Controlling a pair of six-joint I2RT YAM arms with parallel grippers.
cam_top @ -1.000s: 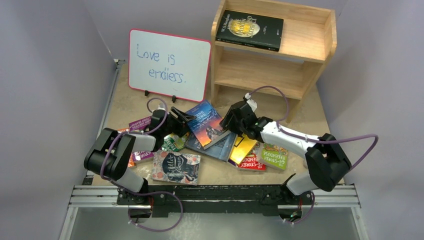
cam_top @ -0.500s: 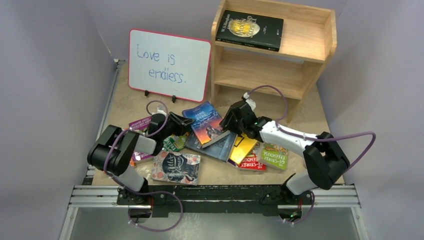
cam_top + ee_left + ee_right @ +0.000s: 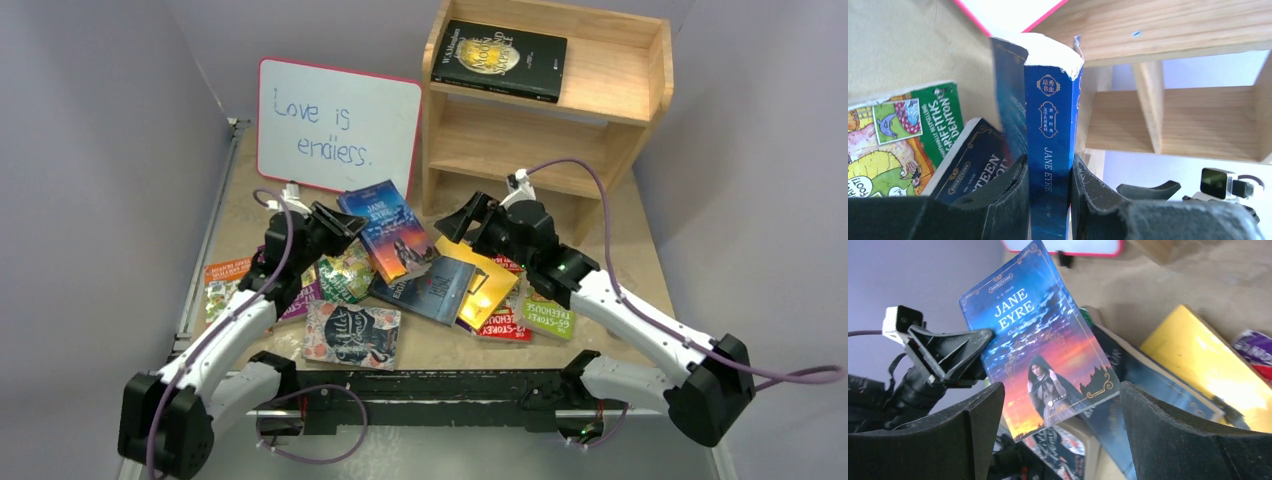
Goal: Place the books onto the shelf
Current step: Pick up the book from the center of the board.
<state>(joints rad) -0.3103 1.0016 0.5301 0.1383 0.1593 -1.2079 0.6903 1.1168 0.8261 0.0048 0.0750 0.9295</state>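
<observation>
Two wrist views: left gripper (image 3: 1048,200) jaws clamp Jane Eyre (image 3: 1050,150); right gripper (image 3: 1060,440) jaws apart.

Place: lab test cell | Evidence: plain lilac walls (image 3: 90,150), aluminium rail (image 3: 430,395) carrying arm bases, staged tabletop (image 3: 250,200)

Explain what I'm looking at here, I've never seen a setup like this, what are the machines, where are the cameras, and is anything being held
Two robot arms are bolted at the near edge of a table. One picture looks down from above; the other two come from small cameras on each wrist. Loose books lie in a pile, among them a yellow book. A whiteboard stands beside a wooden shelf, which already holds a black book. The left end effector is clamped on the spine of the Jane Eyre book, lifting it upright. The right end effector is open and holds nothing.
</observation>
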